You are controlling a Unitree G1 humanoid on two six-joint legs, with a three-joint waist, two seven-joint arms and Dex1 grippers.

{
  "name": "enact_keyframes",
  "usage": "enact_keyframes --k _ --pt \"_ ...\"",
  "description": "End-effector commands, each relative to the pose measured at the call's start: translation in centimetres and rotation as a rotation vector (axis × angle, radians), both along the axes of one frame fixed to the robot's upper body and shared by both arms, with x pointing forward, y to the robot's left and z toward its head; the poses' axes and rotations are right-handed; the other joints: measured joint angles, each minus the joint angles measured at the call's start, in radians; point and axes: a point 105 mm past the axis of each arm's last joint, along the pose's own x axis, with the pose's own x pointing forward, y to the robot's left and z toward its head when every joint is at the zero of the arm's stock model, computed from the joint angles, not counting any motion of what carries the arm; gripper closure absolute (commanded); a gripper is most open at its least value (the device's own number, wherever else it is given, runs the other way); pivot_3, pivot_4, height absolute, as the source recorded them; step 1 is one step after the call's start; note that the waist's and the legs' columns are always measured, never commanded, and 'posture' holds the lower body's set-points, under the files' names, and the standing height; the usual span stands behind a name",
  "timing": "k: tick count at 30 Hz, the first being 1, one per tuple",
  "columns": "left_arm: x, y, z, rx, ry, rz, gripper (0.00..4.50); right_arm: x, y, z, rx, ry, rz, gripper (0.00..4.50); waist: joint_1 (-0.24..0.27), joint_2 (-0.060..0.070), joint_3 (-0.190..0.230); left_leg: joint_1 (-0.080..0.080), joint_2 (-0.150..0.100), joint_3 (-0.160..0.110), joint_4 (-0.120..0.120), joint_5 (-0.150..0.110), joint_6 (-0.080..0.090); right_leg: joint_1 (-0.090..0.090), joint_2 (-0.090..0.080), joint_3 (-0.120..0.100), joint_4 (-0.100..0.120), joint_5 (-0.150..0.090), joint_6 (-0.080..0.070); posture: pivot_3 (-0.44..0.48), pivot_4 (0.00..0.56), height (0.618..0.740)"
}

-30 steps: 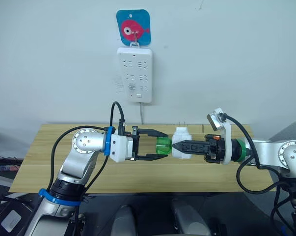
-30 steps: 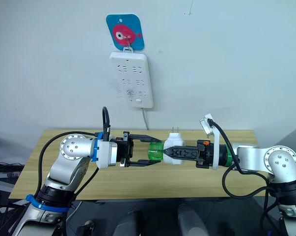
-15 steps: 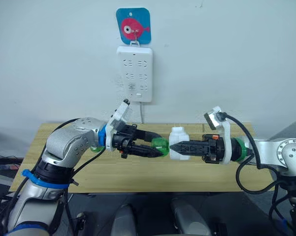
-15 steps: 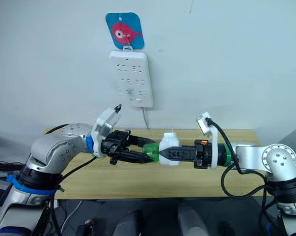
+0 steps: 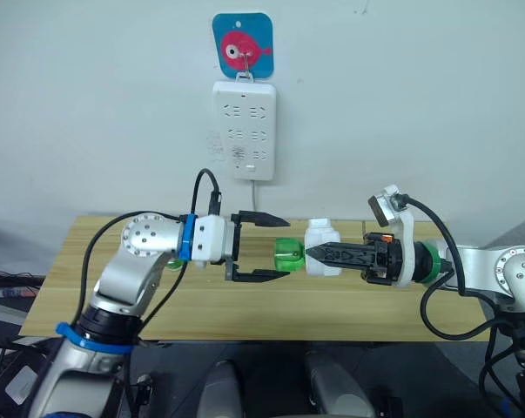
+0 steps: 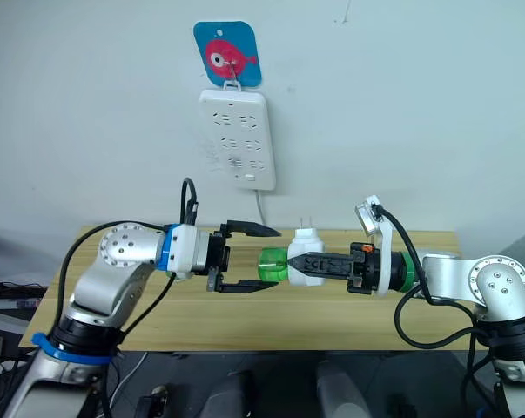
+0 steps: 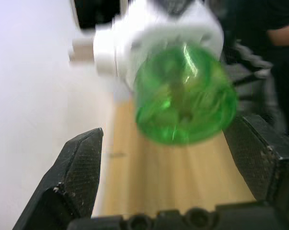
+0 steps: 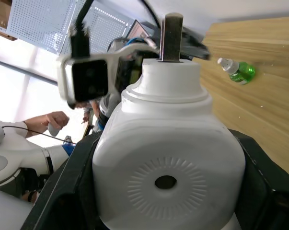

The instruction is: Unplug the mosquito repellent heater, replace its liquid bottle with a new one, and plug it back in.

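- Left end effector [image 5: 277,247] is released, its black fingers spread above and below the green translucent liquid bottle [image 5: 289,258], not touching it.
- Small rounded white plastic mosquito repellent heater [image 5: 321,247], bottle attached, hangs above the light wooden counter [image 5: 245,305], prongs up.
- Right end effector [image 5: 312,252] is clenched around the heater.

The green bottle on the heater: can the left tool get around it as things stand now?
Probably yes. The left tool is open, with the end of the green bottle between its fingertips. The right tool holds the heater level.
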Motion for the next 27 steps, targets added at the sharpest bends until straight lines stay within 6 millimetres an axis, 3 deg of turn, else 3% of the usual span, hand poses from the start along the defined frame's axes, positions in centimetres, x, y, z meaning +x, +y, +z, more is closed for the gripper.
enact_keyframes --k 1,2,5,10,14,16,19,22,27 --pt "-1.1 -0.2 1.5 -0.047 -0.124 -0.006 0.28 0.0 -0.2 1.0 0.029 -0.035 0.003 1.45 0.001 0.000 0.000 0.000 0.000 0.000 0.000 0.000 0.000 0.000 0.000 0.000 0.000 0.000 0.000 -0.124 0.184 0.704" --pt "-1.2 -0.2 1.4 -0.050 -0.117 -0.005 0.28 0.0 -0.2 1.0 0.029 -0.036 0.002 1.45 0.002 0.000 0.000 0.000 0.000 0.000 0.000 0.000 0.000 0.000 0.000 0.000 0.000 0.000 0.000 -0.123 0.183 0.704" --pt "-1.4 -0.2 0.8 -0.030 -0.110 -0.018 0.85 0.1 -0.1 1.1 0.031 -0.039 0.001 1.45 0.002 0.000 0.000 0.000 0.000 0.000 0.000 0.000 0.000 0.000 0.000 0.000 0.000 0.000 0.000 -0.123 0.183 0.704" --pt "-0.9 0.1 0.2 -0.011 -0.048 -0.001 2.29 0.1 0.1 1.4 0.041 -0.048 0.008 1.45 0.003 0.000 0.000 0.000 0.000 0.000 0.000 0.000 0.000 0.000 0.000 0.000 0.000 0.000 0.000 -0.122 0.184 0.704" --pt "-0.2 0.6 0.2 -0.007 0.079 0.028 2.29 0.0 0.2 1.4 0.043 -0.051 0.013 1.45 0.003 0.000 0.000 0.000 0.000 -0.001 0.000 0.000 0.000 0.000 0.000 -0.001 0.001 0.000 0.000 -0.119 0.183 0.704" --pt "0.5 1.1 0.5 -0.029 0.395 0.056 2.29 -0.1 0.3 1.4 0.042 -0.054 0.019 1.45 0.003 0.000 0.000 0.000 0.000 -0.001 0.000 0.000 0.000 0.000 0.000 -0.001 0.001 0.000 0.000 -0.112 0.182 0.704" --pt "-0.1 2.0 1.7 -0.028 0.810 -0.029 2.29 -0.4 0.4 1.3 0.032 -0.063 0.042 1.45 0.000 0.000 0.001 0.000 0.000 -0.004 0.000 0.000 0.000 0.000 0.001 -0.003 0.001 0.000 0.000 -0.112 0.183 0.704" --pt "-0.4 2.1 3.6 -0.047 0.856 -0.097 2.29 -0.6 0.5 1.3 0.033 -0.063 0.053 1.45 0.000 0.001 0.001 0.000 0.000 -0.004 0.000 0.000 0.000 0.000 0.001 -0.004 0.002 0.000 0.000 -0.115 0.187 0.704" --pt "0.2 1.8 3.4 -0.067 0.795 -0.012 2.29 -0.4 0.5 1.5 0.047 -0.061 0.042 1.45 0.003 0.001 0.002 0.000 0.000 -0.004 -0.001 0.000 0.000 0.000 0.001 -0.005 0.001 0.000 0.000 -0.110 0.185 0.704"
